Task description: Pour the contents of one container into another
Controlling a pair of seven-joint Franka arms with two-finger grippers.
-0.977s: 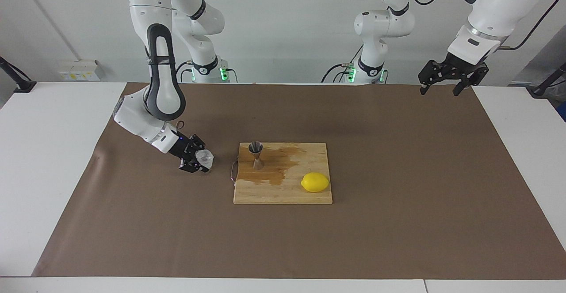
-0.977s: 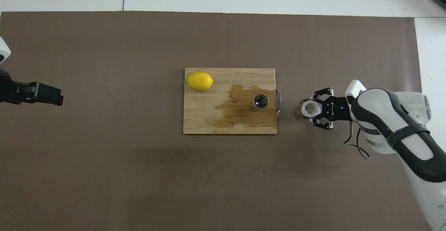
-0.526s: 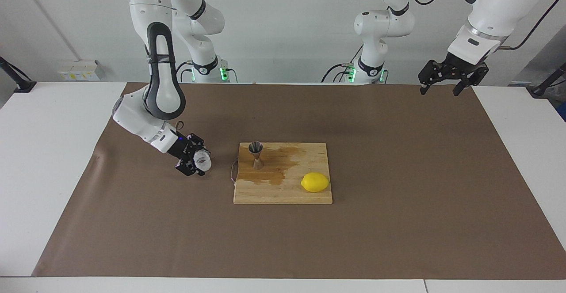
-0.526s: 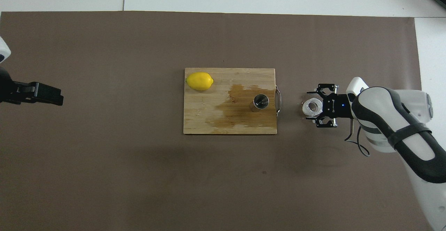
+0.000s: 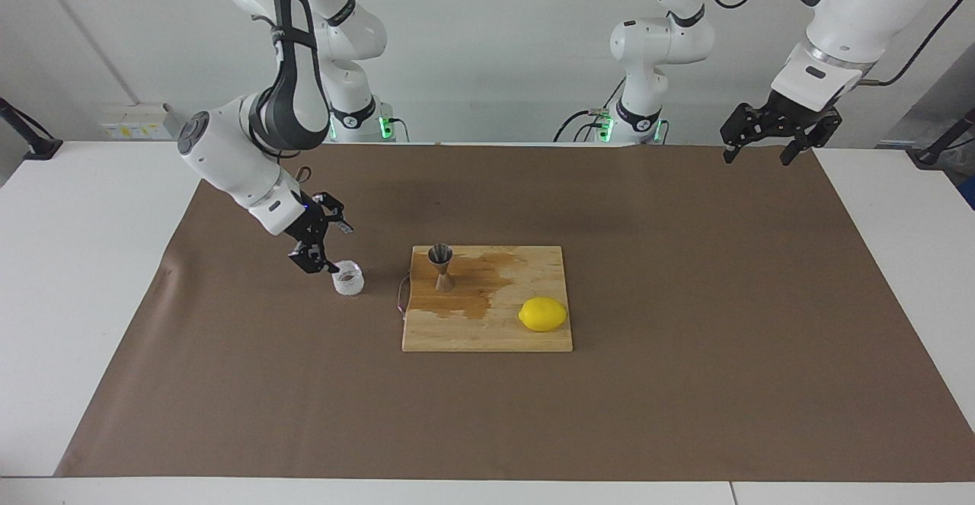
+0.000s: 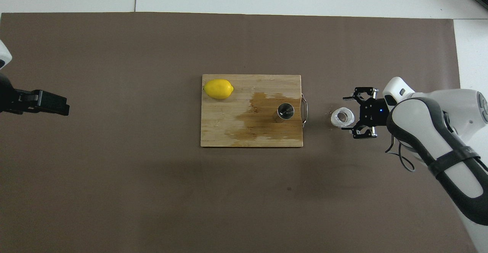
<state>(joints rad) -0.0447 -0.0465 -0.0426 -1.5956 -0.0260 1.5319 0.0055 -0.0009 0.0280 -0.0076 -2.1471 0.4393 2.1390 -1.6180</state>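
Right claw [image 5: 324,244] open just above cup [image 5: 348,279], apparently clear, left claw [image 5: 764,143] open, waiting.

The right arm is bent at the elbow and reached down over the table's own end, its forearm angled downward and its wrist tilted, with the right gripper [image 5: 325,244] [image 6: 352,113] held low and its fingers [image 5: 337,225] spread apart, nothing gripped between them. The left arm is kept waiting, raised, with the left gripper [image 5: 763,149] pointed downward and its fingers parted.
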